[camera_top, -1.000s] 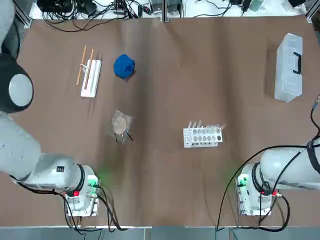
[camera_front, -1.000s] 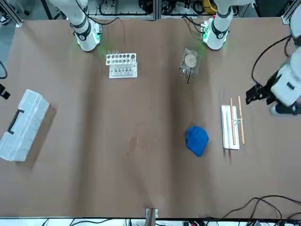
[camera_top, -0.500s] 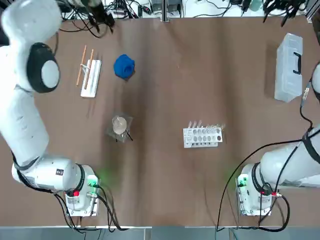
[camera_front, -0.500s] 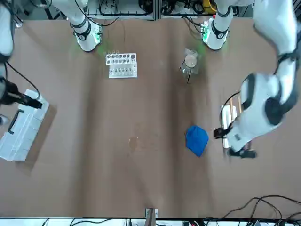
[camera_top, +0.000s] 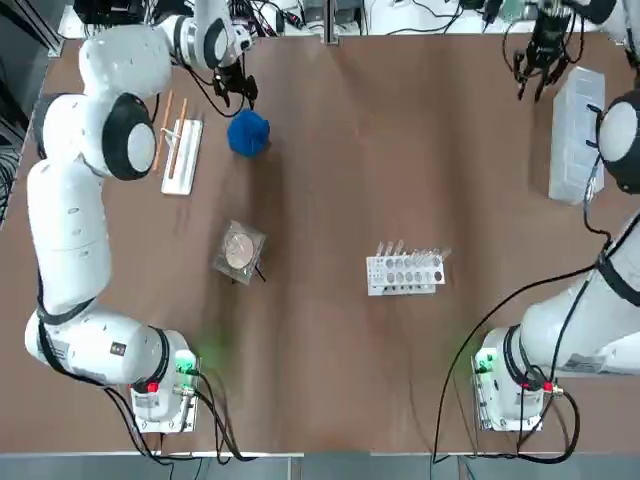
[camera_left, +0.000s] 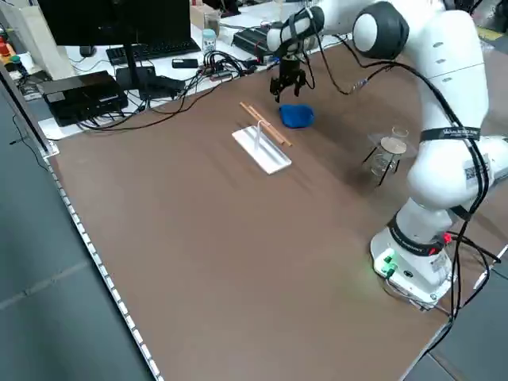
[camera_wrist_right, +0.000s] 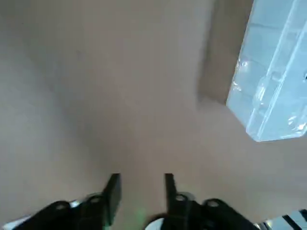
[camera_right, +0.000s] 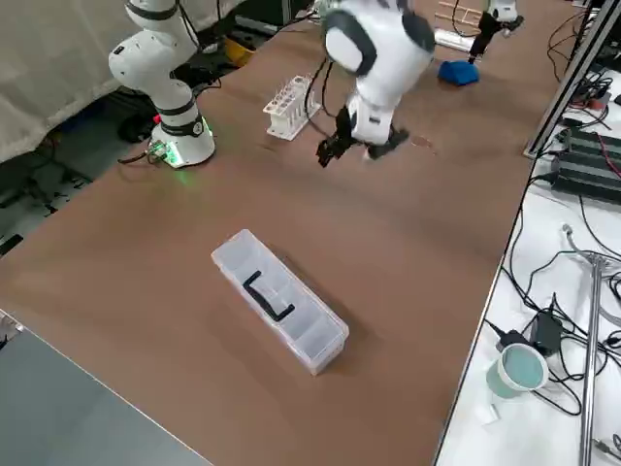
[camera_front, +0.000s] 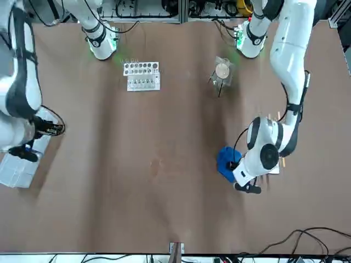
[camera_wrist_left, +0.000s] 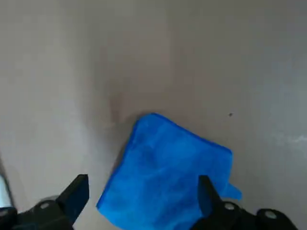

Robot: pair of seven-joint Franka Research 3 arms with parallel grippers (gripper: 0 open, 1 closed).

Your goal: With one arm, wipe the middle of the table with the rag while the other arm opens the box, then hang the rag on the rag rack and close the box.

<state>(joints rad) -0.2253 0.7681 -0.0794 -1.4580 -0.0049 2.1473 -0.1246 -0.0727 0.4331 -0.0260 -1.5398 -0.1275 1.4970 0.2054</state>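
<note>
The left gripper [camera_left: 287, 90] hung with its jaws pointing down and parted, the blue rag [camera_left: 296, 116] lying on the brown table [camera_left: 230, 262] just beside them. On the camera's side of the jaws was the rag rack [camera_left: 264, 151], its white base flat and its two wooden rods slanting across it. Toward the robot's base from the jaws was a small dark-legged stand [camera_left: 393, 146] with a round pale top. Away from the base, past the jaws, were tangled black cables [camera_left: 187, 89], a keyboard [camera_left: 152, 51] and a monitor [camera_left: 127, 17].
</note>
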